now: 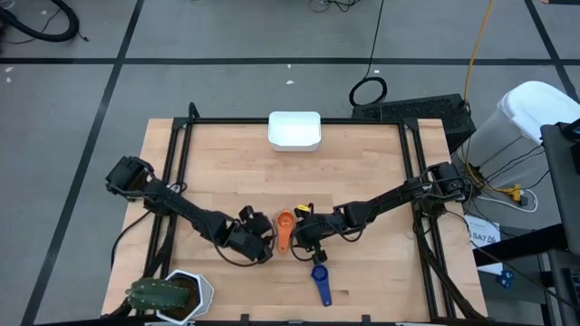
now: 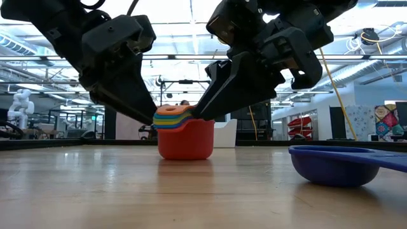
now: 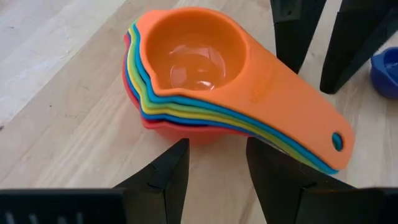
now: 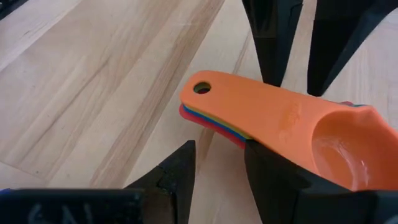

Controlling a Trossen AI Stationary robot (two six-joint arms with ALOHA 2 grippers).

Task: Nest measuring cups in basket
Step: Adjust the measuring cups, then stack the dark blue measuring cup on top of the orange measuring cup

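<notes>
Left gripper (image 1: 263, 237), seen from above: low at the front-centre of the wooden table (image 1: 362, 163), just left of the nested stack of measuring cups (image 1: 285, 223). In the left wrist view its two dark fingers (image 3: 168, 177) stand apart with a gap between them, pointing at the stack's bowl end; they close on nothing, and bare wood shows between the tips.

Right gripper (image 1: 306, 234): just right of the same stack, facing the left gripper across it. In the right wrist view its fingers (image 4: 177, 171) are likewise parted, both on the near side of the stacked handles' tip (image 4: 202, 90); whether either finger touches the handles cannot be told.

Nested stack (image 2: 184, 130): stands on the table in the low view, red cup (image 2: 186, 138) at the bottom as the widest bowl, with blue, green and yellow rims layered above and the orange cup (image 3: 199, 53) on top, its bowl empty. The flat handles fan out together, each with a small hole near the end.

Loose blue measuring cup (image 1: 320, 276): lies alone on the table near the front edge, apart from the stack, handle toward the front.

White basket (image 1: 294, 129): sits at the table's far edge, centred, well apart from both grippers and all cups.

Front-left corner: white hexagonal pot with a green plant (image 1: 172, 294).
</notes>
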